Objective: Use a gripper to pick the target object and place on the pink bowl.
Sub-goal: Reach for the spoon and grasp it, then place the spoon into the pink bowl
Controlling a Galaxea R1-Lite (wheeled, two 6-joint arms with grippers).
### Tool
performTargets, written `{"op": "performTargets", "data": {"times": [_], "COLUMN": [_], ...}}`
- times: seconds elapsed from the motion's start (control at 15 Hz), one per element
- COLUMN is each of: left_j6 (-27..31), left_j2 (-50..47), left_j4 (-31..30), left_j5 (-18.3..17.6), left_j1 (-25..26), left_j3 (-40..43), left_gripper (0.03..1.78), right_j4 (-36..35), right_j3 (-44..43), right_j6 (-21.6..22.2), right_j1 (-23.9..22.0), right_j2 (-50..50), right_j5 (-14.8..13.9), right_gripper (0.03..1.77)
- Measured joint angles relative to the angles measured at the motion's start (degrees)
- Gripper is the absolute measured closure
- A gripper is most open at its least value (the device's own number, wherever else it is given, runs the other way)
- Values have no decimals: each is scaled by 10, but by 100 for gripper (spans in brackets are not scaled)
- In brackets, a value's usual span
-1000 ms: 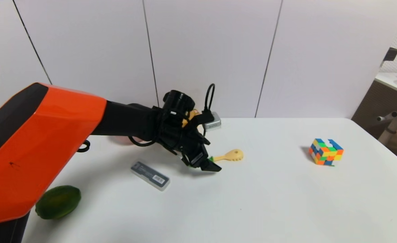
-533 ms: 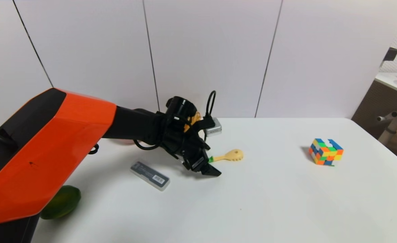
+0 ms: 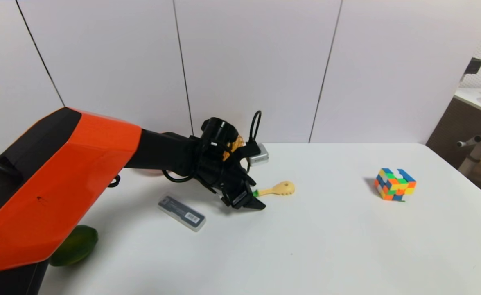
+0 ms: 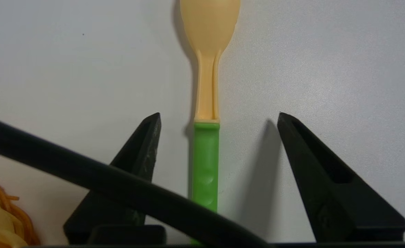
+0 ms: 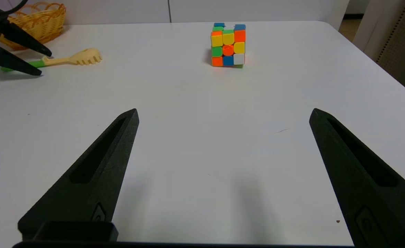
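Pincer astride green-handled, pale-yellow spoon

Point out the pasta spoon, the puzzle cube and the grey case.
Spoon (image 4: 205, 162): left wrist view, on its green handle.
Cube (image 5: 228, 50): right wrist view, on the face toward the camera.
Case (image 3: 179, 211): head view, on its grey top.

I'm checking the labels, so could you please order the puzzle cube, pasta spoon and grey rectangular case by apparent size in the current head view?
1. Grey rectangular case
2. Puzzle cube
3. Pasta spoon, its handle partly hidden
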Motion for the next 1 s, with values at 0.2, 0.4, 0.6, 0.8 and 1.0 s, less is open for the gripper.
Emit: {"op": "performTargets", "data": {"times": [0.2,0.4,0.6,0.8,1.0], "left_j6": [-1,-1,-1,-3,-3], "left_j2": [0,1,1,-6,-37], "left_j4": [0,0,0,0,0], "left_j5": [0,-1,-1,-1,0], "left_j1": [0,-1,-1,0,3], "left_j3": [0,0,1,1,-3], "left_gripper": [96,165,162,162,162], "right_j4": [0,0,0,0,0], "right_j3": [0,0,0,0,0], "right_j6": [0,0,0,0,0], "right_j1": [0,0,0,0,0], "right_j2": [0,0,0,0,0], "right_j5": [0,0,0,0,0], "right_gripper": [9,9,9,9,9]}}
